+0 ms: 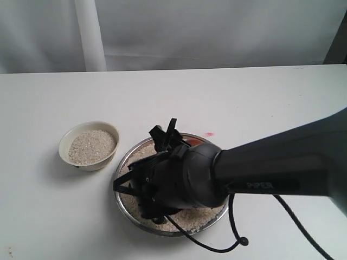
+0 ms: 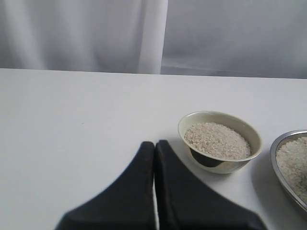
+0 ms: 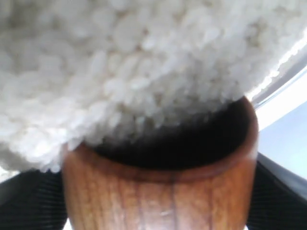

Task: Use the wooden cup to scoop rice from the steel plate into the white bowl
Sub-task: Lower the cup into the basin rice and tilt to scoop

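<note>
The wooden cup (image 3: 158, 191) is held on its side in my right gripper (image 3: 158, 196), which is shut on it. Its dark mouth is pushed against the heap of rice (image 3: 120, 62) in the steel plate (image 3: 283, 76). In the exterior view the right arm covers most of the steel plate (image 1: 122, 162) and nearly all of the cup. To the plate's left stands the white bowl (image 1: 92, 164), holding rice (image 1: 92, 145). My left gripper (image 2: 154, 143) is shut and empty over bare table, near the white bowl (image 2: 192, 120).
A black cable (image 1: 217, 246) hangs from the right arm in front of the plate. A small red mark (image 1: 209, 134) lies on the white table behind the plate. Grey curtains close off the table's far edge.
</note>
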You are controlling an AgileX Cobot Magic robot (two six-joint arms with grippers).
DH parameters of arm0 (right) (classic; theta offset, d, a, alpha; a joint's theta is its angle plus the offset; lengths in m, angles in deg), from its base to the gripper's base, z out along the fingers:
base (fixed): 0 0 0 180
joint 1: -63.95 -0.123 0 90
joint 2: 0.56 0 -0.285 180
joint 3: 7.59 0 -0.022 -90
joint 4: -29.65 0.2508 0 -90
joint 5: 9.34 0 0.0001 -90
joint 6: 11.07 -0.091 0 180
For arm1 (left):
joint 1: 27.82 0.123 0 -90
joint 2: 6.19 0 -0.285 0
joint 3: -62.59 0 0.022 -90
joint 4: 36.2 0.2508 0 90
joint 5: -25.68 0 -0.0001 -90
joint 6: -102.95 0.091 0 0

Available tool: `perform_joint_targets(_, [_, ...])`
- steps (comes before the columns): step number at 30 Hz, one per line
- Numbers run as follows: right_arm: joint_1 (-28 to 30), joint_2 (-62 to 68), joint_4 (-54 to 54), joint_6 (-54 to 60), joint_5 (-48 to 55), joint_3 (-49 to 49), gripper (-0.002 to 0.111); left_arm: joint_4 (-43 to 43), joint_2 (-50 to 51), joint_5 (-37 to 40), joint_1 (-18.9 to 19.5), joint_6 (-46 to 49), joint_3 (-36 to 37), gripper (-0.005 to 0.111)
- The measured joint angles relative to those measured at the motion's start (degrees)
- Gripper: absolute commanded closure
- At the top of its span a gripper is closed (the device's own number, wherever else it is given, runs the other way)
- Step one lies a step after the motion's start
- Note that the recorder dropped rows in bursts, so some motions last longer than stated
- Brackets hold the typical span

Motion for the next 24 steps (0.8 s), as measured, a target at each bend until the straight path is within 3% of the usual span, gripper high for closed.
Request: perform_joint_targets(24, [2.7, -2.5, 11.2, -2.0, -7.8, 0.0, 0.108, 0.0, 0.0, 0.0, 0.0, 0.0, 0.0, 0.107])
